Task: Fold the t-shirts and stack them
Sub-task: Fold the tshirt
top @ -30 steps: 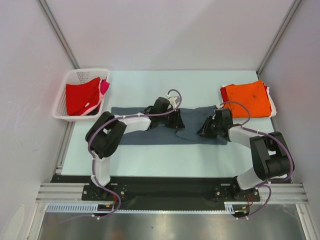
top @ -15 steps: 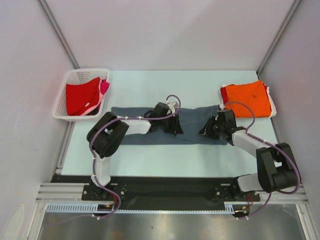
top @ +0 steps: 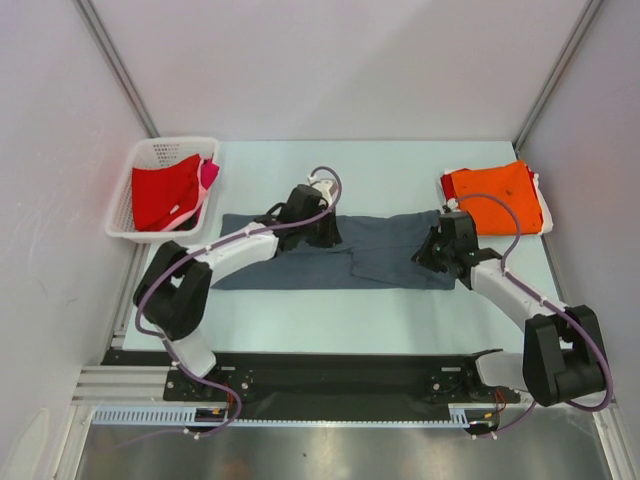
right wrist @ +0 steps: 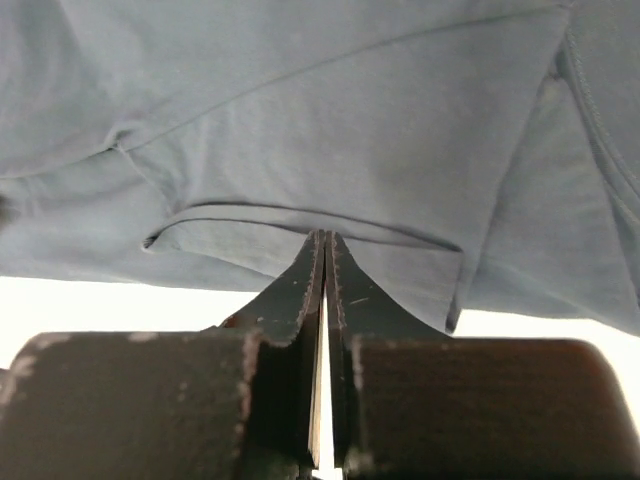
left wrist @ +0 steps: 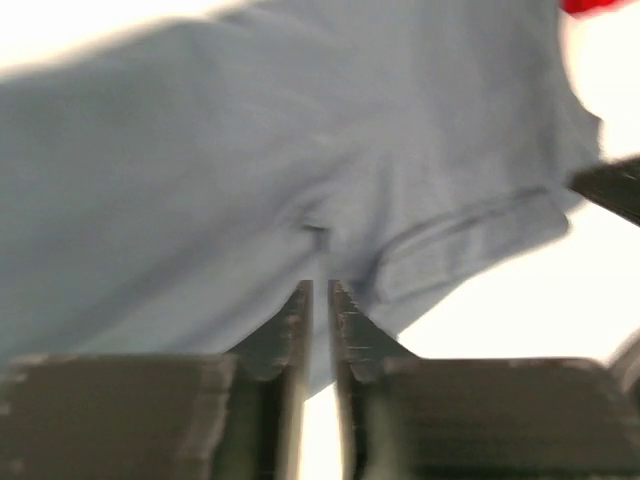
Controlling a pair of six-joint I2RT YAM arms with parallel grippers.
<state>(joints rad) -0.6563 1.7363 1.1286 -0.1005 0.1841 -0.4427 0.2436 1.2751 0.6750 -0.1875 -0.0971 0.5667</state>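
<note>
Spread lengthwise at mid-table, dark grey t-shirt (top: 380, 240); folded orange t-shirt (top: 495, 198) at far right, red t-shirt (top: 160, 195) in white basket (top: 150, 145) at far left. Empty above the grey cloth: left gripper (left wrist: 318, 285), fingers nearly together; right gripper (right wrist: 322, 238), fingers pressed together.

The overhead camera sits high behind my bases (top: 200, 383), which lie at six o'clock, and faces down toward twelve. Each wrist camera rides close above my own fingers (right wrist: 285, 295), and all three share the grey shirt (top: 390, 250).

White, seemingly plastic lattice basket (top: 118, 215) at the far-left corner of the pale blue-green table (top: 300, 310)
</note>
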